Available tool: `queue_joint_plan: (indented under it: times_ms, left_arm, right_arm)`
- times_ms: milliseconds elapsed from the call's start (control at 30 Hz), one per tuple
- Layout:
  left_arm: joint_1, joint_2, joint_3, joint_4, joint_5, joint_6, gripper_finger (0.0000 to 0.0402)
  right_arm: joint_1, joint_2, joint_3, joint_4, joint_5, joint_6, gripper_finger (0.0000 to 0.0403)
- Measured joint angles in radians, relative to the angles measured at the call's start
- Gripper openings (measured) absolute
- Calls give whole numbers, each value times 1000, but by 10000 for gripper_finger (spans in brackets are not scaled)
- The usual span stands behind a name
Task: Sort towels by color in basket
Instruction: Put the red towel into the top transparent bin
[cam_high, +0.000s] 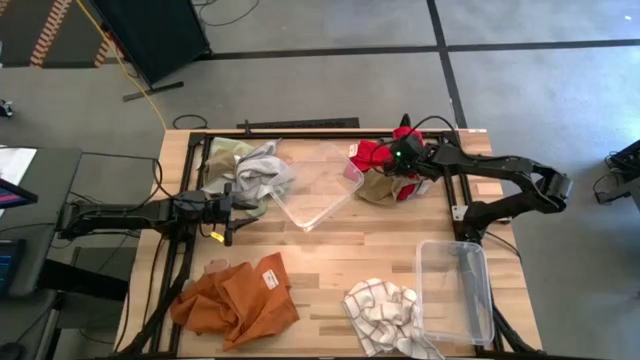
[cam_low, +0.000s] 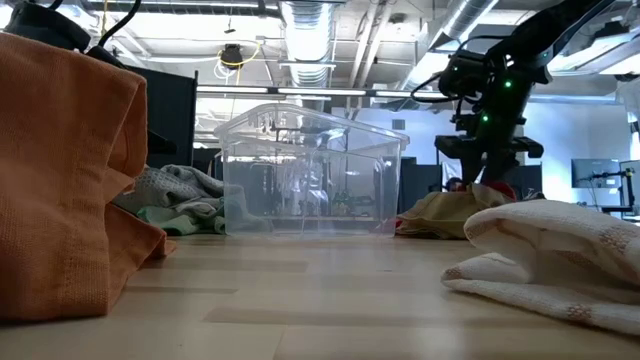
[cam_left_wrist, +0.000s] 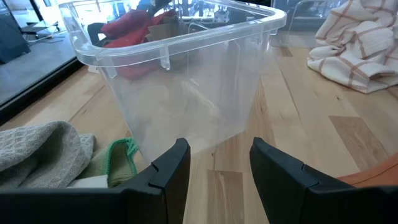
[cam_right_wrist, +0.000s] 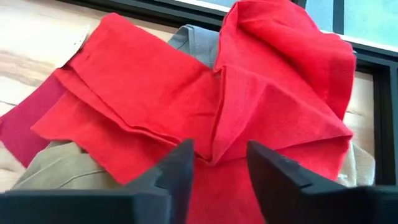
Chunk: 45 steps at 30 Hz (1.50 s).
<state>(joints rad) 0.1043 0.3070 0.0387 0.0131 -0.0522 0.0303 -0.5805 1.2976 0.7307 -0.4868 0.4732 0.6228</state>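
Reaching far-right, I see the right gripper (cam_right_wrist: 214, 163) nose-down on the red towel (cam_right_wrist: 249, 99), fingers partly apart astride a fold, nothing lifted. Left gripper (cam_left_wrist: 214, 168) extends level beside the bin (cam_left_wrist: 186, 81), half open, empty.

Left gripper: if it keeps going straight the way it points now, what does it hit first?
Most likely the clear plastic bin: it stands directly ahead of the open left gripper, with only bare table between. The gap's depth is hard to judge.
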Motion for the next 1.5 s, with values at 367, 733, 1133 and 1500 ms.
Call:
queue_joint_plan:
  times_ms: [367,733,1133,1500]
  left_arm:
    - [0,0,0,0,0,0,160]
    - [0,0,0,0,0,0,160]
    - [0,0,0,0,0,0,160]
    - [0,0,0,0,0,0,160]
  right_arm:
    - [12,0,0,-7,0,-11,75]
    - [31,0,0,-6,0,-36,46]
    - [71,0,0,-4,0,-81,20]
    - [98,-3,0,-6,0,-85,21]
